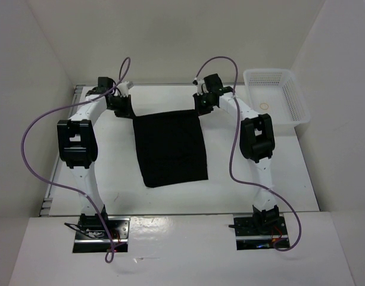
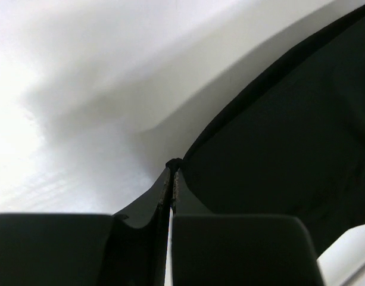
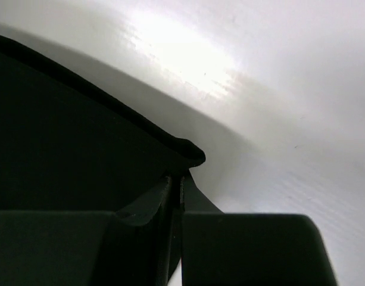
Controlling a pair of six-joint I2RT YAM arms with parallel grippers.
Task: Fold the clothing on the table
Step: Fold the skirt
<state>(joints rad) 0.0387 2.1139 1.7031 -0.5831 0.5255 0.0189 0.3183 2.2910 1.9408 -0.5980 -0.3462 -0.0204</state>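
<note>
Left gripper point(image 2: 172, 171) and right gripper point(image 3: 177, 180) clamp far corners of the clothing point(image 1: 170, 146) on the white-walled table point(image 1: 224, 187).

Materials check
clothing point(image 1: 170, 149): soft black matt cloth; table point(image 1: 230, 190): smooth white, faint sheen under light; basket point(image 1: 277, 95): white plastic mesh.
</note>
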